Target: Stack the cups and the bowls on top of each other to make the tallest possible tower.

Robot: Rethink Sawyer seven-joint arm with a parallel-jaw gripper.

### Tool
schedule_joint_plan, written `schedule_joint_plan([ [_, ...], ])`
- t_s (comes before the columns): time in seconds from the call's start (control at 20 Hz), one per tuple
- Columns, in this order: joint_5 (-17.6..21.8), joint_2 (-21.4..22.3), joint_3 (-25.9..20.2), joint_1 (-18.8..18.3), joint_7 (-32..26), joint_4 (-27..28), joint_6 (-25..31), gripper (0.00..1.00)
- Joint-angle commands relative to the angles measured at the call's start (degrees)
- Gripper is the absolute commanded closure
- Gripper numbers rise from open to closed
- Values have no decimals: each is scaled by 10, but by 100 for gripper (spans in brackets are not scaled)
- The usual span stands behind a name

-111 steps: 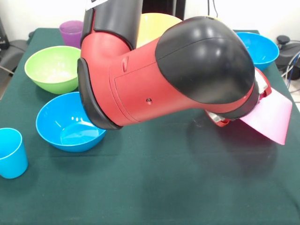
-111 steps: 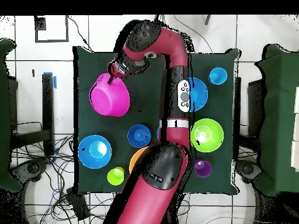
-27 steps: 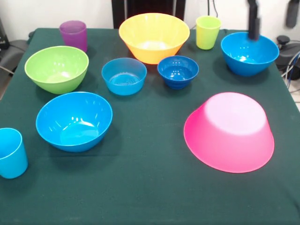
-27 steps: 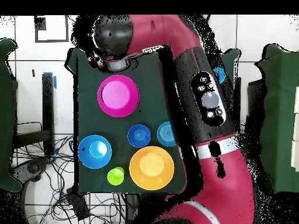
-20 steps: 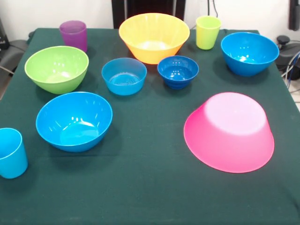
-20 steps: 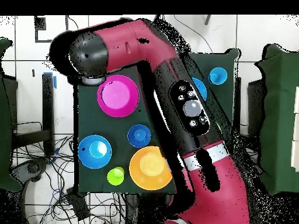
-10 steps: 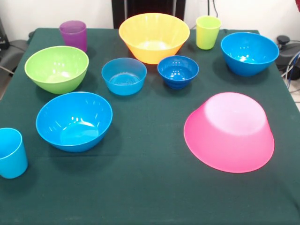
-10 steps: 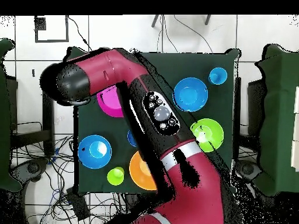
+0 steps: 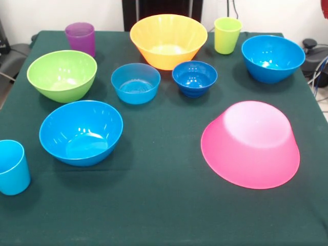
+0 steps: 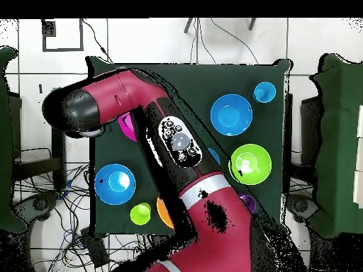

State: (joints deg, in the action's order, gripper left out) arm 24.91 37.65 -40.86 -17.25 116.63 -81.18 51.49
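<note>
Pink bowl point(image 9: 250, 143) sits upside down on the desk point(image 9: 169, 205), base facing up; other bowls upright. The gripper is empty; can't tell whether it's open or closed.

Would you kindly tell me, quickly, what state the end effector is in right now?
End effector: empty; whether open or closed cannot be told. The front view does not show the fingers, and in the overhead view the arm covers where they would be.

The big pink bowl point(image 9: 250, 144) lies upside down near the table's point(image 9: 164, 205) right edge. The orange bowl point(image 9: 168, 40) stands upright at the far edge, between the purple cup point(image 9: 80, 38) and yellow-green cup point(image 9: 227, 35). The light blue cup point(image 9: 12, 167) sits at the left edge.
</note>
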Motion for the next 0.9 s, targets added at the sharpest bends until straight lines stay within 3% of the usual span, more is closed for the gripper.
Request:
schedule_joint_plan([
  [0.05, -6, -32, 73, 14, 101, -39, -16, 100],
  [0.3, -9, -46, 101, 32, 109, -52, -29, 100],
  [0.6, 6, -58, 136, 56, 78, -31, 24, 100],
  [0.9, 3, -68, 155, 67, 52, -24, 29, 100],
])
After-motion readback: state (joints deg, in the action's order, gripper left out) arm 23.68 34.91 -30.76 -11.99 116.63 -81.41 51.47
